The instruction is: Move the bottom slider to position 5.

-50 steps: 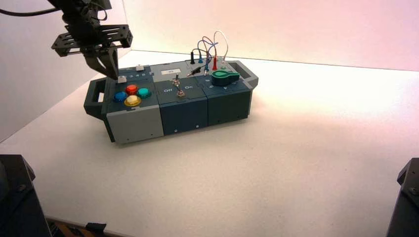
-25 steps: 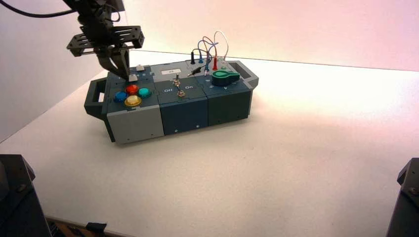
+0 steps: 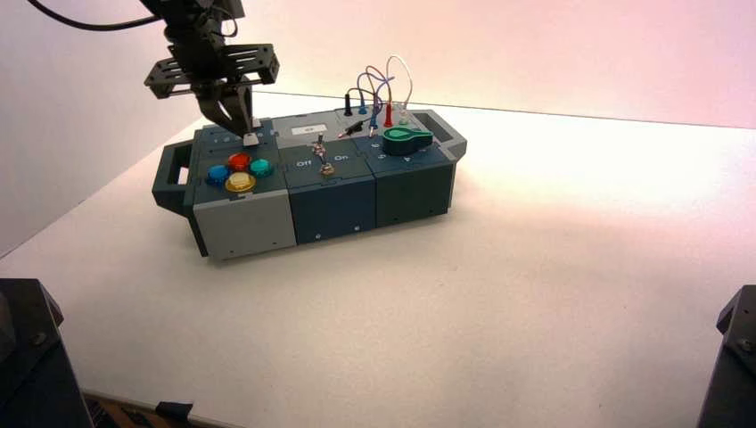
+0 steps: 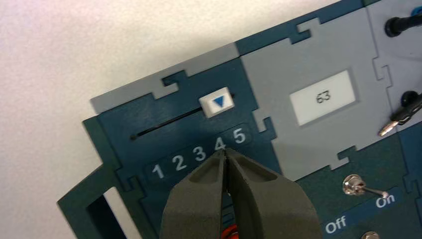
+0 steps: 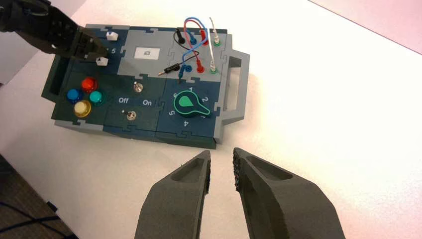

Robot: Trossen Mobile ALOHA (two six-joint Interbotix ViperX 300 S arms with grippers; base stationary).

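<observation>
White bottom slider meets the left pincer; pincer fully shut, gripping nothing.

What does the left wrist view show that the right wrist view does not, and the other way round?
Only the left wrist view: the white digits 1 to 4 of the slider row, and the left gripper from close up, with its fingers shut.

Only the right wrist view: the green knob, the bottom slider's white knob, the yellow button and the right gripper, open beyond the box's near side.

Both: the digit 5, the top slider's knob and the display reading 63.
</observation>
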